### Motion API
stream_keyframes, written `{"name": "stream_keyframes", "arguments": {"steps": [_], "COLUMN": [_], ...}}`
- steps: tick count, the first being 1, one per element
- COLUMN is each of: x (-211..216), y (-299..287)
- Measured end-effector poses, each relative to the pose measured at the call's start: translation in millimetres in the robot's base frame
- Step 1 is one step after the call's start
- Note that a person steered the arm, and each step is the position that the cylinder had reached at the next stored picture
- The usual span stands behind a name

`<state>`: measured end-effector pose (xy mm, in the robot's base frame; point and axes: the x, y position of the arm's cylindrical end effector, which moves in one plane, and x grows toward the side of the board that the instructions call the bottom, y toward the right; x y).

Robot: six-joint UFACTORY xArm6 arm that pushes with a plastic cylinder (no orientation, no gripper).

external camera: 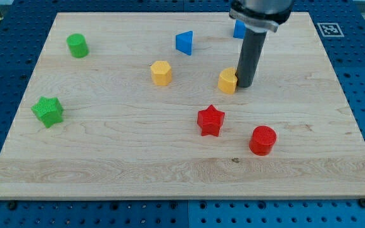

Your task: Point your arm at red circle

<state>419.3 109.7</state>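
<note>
The red circle [262, 140] is a round red block lying on the wooden board [106, 152] at the lower right of centre. My tip [245, 85] rests on the board above it, toward the view's top and slightly left, well apart from it. The tip touches the right side of a yellow block [227, 81]. A red star [210, 120] lies left of the red circle and below the tip.
A yellow hexagon [161, 73] sits left of centre. A blue triangle [184, 43] lies near the top middle. A blue block [238, 29] is partly hidden behind the rod. A green cylinder [77, 45] is top left, a green star [48, 111] at the left edge.
</note>
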Motion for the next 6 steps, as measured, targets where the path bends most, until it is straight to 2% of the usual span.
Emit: {"name": "stream_keyframes", "arguments": {"steps": [1, 2, 3, 4, 5, 6], "x": [0.0, 5.1, 48.0, 60.3, 92.6, 98.0], "y": [0.0, 29.0, 43.6, 43.6, 43.6, 43.6]}}
